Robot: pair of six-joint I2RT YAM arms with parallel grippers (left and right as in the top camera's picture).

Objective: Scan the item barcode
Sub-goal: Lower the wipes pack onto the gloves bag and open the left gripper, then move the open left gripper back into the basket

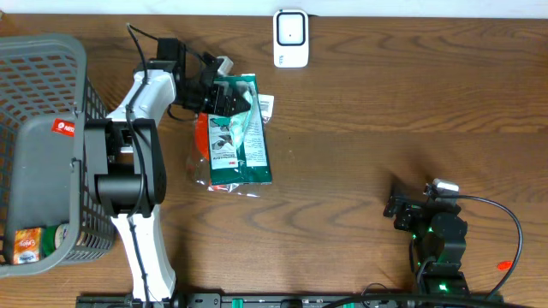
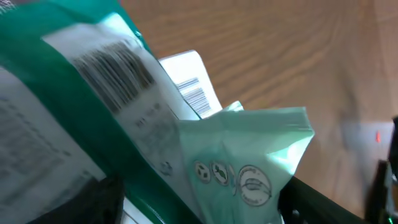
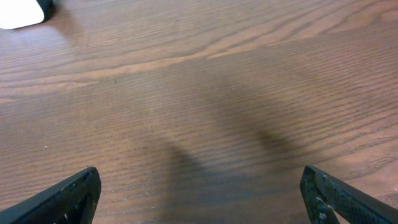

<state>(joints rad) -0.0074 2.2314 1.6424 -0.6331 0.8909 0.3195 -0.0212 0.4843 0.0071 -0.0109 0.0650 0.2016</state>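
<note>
The item is a green and white plastic package point(image 1: 235, 137) lying flat on the wooden table, with a white barcode label point(image 1: 266, 104) at its upper right corner. My left gripper point(image 1: 224, 96) is at the package's top edge, open, its dark fingers on either side of the crinkled bag end. In the left wrist view the package point(image 2: 249, 155) fills the left and lower part of the frame, with a blurred printed barcode point(image 2: 118, 68) and the label barcode point(image 2: 194, 96) facing up between the spread jaws of the left gripper point(image 2: 208, 205). The white scanner point(image 1: 291, 38) stands at the table's far edge. My right gripper point(image 1: 402, 210) point(image 3: 202, 199) is open over bare wood.
A grey mesh basket point(image 1: 43, 77) stands at the left edge with several packaged goods point(image 1: 30, 244) in its near end. The left arm's white body point(image 1: 141, 197) runs along the basket's right side. The scanner's corner point(image 3: 18, 12) shows at the right wrist view's top left.
</note>
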